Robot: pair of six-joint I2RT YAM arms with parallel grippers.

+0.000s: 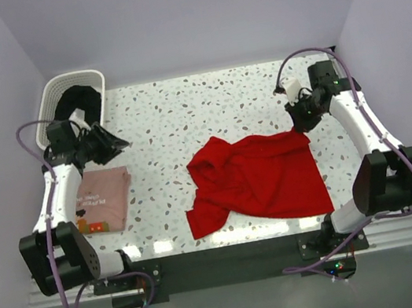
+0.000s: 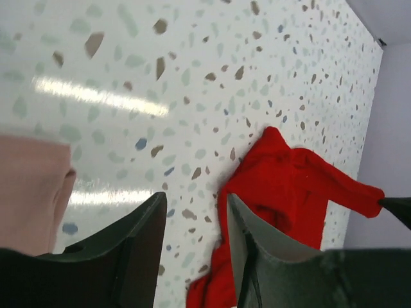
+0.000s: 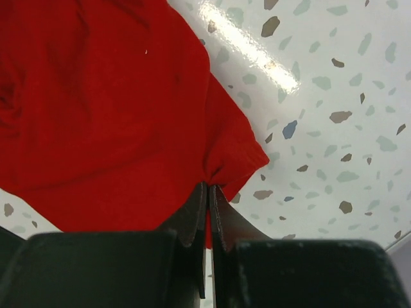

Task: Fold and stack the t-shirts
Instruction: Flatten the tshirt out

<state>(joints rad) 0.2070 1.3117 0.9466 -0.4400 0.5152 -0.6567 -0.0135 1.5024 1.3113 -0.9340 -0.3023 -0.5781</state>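
right gripper (image 3: 210, 186) pinches a corner of the crumpled red t-shirt (image 1: 262, 176) on the table (image 1: 181, 102) — likely to spread it; left gripper (image 2: 196, 208) hangs released by the folded pink t-shirt (image 1: 102, 198) — 1 done.

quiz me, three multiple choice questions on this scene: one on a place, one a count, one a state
1. The pink tee lies at the table's: A far right corner B centre C left side
2. Tees lying straight on the table: A one B two C three
3. The right gripper is: A shut on the red tee B open C shut on nothing

C, it sits folded at the left edge; B, one pink and one red; A, the right wrist view shows it pinching red cloth.
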